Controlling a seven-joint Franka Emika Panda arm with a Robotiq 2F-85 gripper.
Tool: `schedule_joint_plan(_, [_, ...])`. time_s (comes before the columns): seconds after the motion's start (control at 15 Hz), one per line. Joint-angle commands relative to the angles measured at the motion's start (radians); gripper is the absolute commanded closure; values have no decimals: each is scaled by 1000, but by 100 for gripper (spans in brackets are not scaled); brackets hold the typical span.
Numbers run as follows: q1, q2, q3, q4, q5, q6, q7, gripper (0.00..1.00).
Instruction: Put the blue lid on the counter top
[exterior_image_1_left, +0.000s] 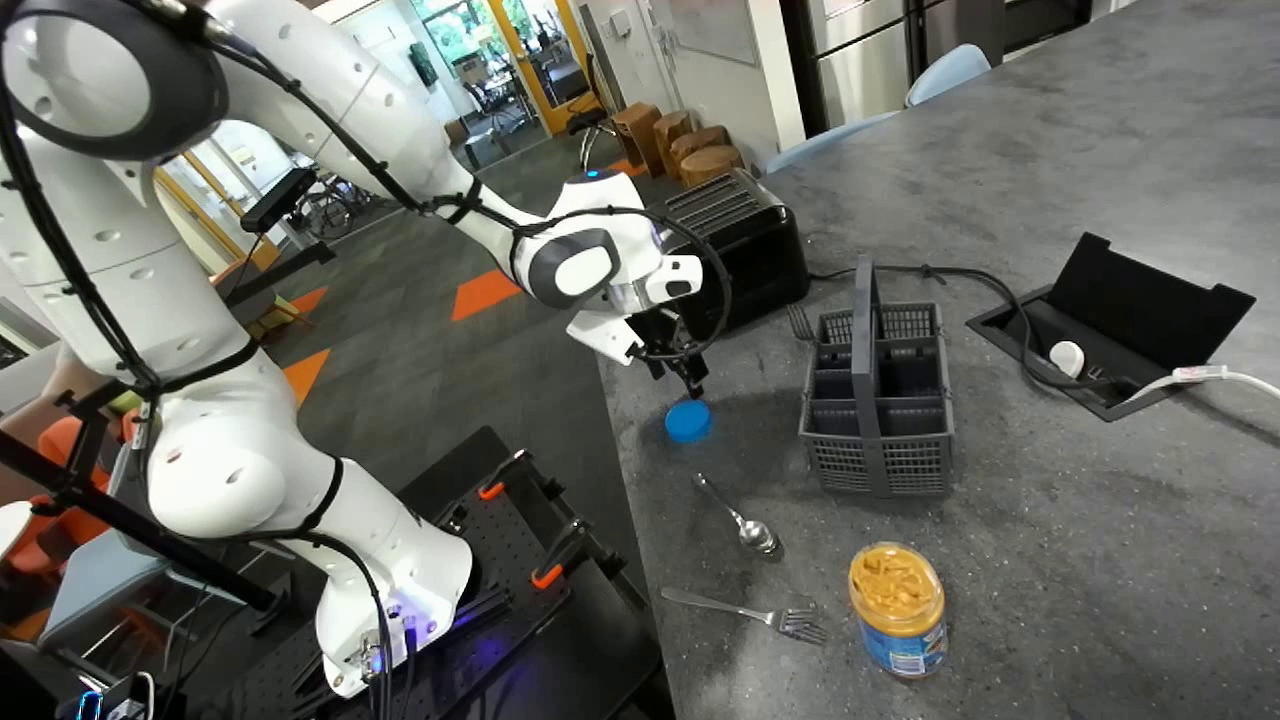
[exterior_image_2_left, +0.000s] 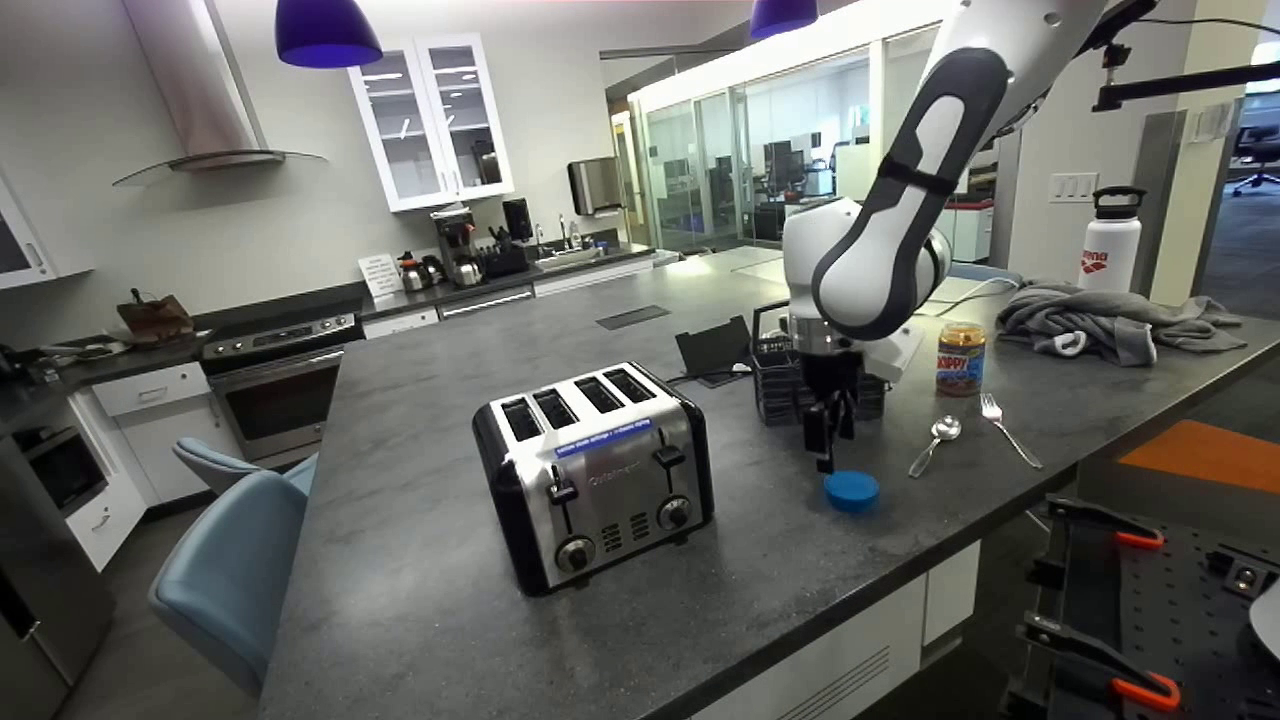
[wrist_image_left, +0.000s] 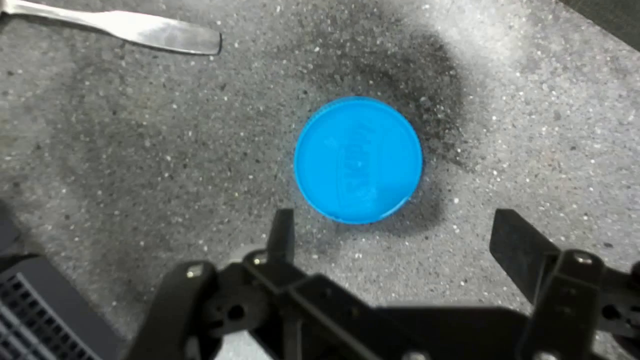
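The blue lid (exterior_image_1_left: 688, 422) lies flat on the dark grey counter top (exterior_image_1_left: 1010, 580), near its straight edge. It also shows in an exterior view (exterior_image_2_left: 851, 492) and, face up with raised lettering, in the wrist view (wrist_image_left: 358, 160). My gripper (wrist_image_left: 392, 225) is open, with fingers wide apart and nothing between them. In the wrist view the lid is just beyond the fingertips, nearer the left finger. In both exterior views the gripper (exterior_image_1_left: 678, 375) (exterior_image_2_left: 832, 445) hangs above the counter beside the lid, on the toaster and basket side, not touching it.
A grey cutlery basket (exterior_image_1_left: 905, 455) and a toaster (exterior_image_2_left: 600, 480) stand close to the gripper. A spoon (exterior_image_1_left: 755, 535), a fork (exterior_image_1_left: 795, 625) and an open peanut butter jar (exterior_image_1_left: 898, 610) are on the counter. A cable runs to an opened socket box (exterior_image_1_left: 1140, 300).
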Motion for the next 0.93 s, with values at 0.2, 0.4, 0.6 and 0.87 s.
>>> schedule_joint_plan(0.2, [5,-408,-2,-153,11,-176,-77,0])
schedule_joint_plan(0.4, [11,-547,-16,-174,5,-263,-90,0])
schedule_joint_plan(0.6, [18,-643,-30,-181,11,-322,-108,0])
schedule_joint_plan(0.87, [16,-717,-43,-186,2,-358,-95,0])
